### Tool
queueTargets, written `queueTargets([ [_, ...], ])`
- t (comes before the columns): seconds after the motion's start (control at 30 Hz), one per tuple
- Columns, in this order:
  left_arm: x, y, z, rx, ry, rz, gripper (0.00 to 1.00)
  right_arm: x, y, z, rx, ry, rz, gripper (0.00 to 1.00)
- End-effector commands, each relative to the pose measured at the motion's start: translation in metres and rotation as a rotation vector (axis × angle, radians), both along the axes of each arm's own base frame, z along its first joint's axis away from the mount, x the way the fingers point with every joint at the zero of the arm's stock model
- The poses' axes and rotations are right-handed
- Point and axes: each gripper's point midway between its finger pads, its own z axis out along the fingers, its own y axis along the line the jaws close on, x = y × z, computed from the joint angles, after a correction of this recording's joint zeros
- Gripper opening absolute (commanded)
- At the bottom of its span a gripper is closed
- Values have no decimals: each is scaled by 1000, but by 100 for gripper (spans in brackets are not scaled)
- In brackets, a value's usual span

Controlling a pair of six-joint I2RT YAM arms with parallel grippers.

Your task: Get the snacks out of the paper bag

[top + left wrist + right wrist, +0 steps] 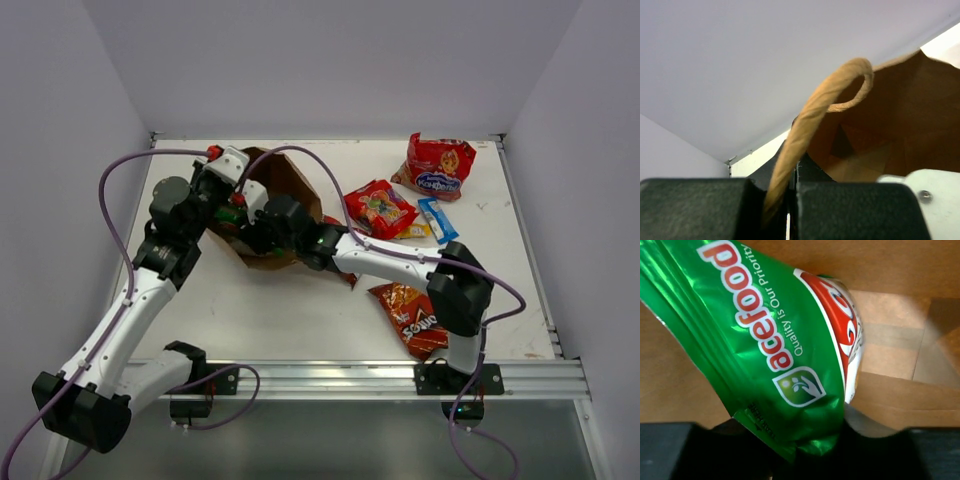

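The left gripper point(779, 207) is clamped on the twisted paper loop handle point(812, 120) of the plain brown kraft paper bag point(292, 185), holding it open. The right gripper point(805, 462) reaches inside, jaws either side of a corner of the glossy green chip bag point(765, 340) lying within; whether they pinch it I cannot tell. This looks like the grasp step: next calls for a firm pinch and a straight pull out through the mouth.

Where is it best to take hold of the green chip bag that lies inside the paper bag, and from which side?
Grip the flat sealed end of the green chip bag: it is thin and points toward the open mouth of the paper bag. Come in through that mouth, as the right end effector does, while the left end effector holds the handle.
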Motion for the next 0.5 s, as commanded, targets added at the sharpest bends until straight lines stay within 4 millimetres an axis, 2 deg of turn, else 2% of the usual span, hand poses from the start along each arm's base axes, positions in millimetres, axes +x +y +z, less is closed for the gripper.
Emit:
queueTargets([
  [0.0,-4,13,11,-22,-30,61,0,3,-9,80,172,-147,-23,28],
  [0.03,-4,14,12,-25,-31,69,0,3,-16,81,149,-183,-18,20],
  [0.07,-5,16,13,-29,-33,75,0,1,-22,97,169,-207,-24,17],
  [0.13,-5,19,14,-39,-35,93,0,4,-32,106,172,-235,-52,12],
  [0.27,-4,29,13,-43,-23,151,0,-1,-53,129,198,-273,-66,10],
  [0.3,-3,32,10,-39,-9,172,0,-5,-60,144,222,-290,-67,10],
  [0.47,-1,40,6,-54,8,223,0,-16,-88,180,254,-348,-84,10],
])
